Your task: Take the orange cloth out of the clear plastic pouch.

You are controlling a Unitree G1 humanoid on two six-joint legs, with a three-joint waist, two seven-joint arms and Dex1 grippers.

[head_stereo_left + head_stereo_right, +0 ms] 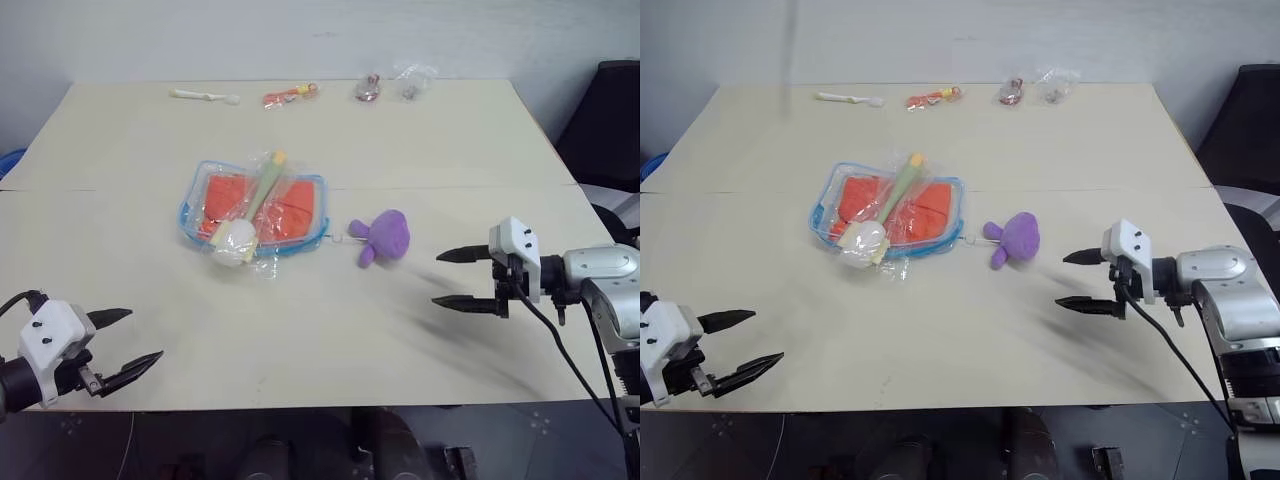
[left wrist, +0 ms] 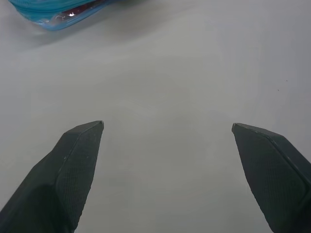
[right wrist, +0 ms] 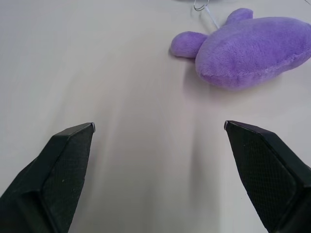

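My left pincer (image 1: 130,340) and right pincer (image 1: 452,279) both gape wide and empty over the tabletop's (image 1: 420,150) near edge. The orange cloth (image 1: 292,210) sits inside the clear pouch (image 1: 192,205) mid-tabletop, under a bagged brush (image 1: 250,205), a purple toy (image 1: 385,235) just beside it.

orange cloth (image 1: 925,215) inside clear plastic pouch (image 1: 830,205) | both end effectors spread wide, empty, apart from pouch

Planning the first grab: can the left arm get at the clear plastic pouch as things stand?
Probably yes: bare table lies between the open left gripper and the clear plastic pouch, though a bagged brush lies on top.
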